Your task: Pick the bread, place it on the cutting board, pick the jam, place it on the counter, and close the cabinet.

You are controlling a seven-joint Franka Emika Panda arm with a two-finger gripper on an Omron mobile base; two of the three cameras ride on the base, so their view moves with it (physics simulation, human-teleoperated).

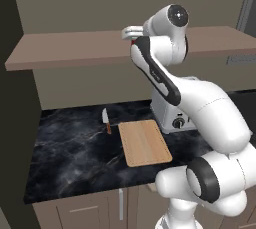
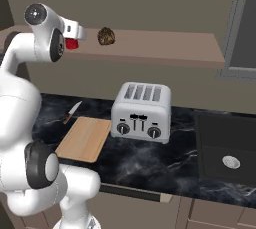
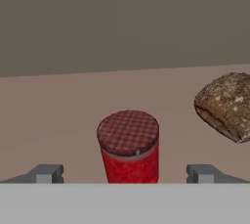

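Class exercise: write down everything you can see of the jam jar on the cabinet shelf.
The jam is a small red cylinder, standing upright on the brown shelf of the cabinet. Its lid bears a fine red checked pattern, with a thin grey rim below it; the body is a brighter, mottled red. It sits centred between the tips of the open gripper, which do not touch it. The bread lies on the same shelf, off to one side and apart from it. From the right base view, the arm's hand covers most of the jar.
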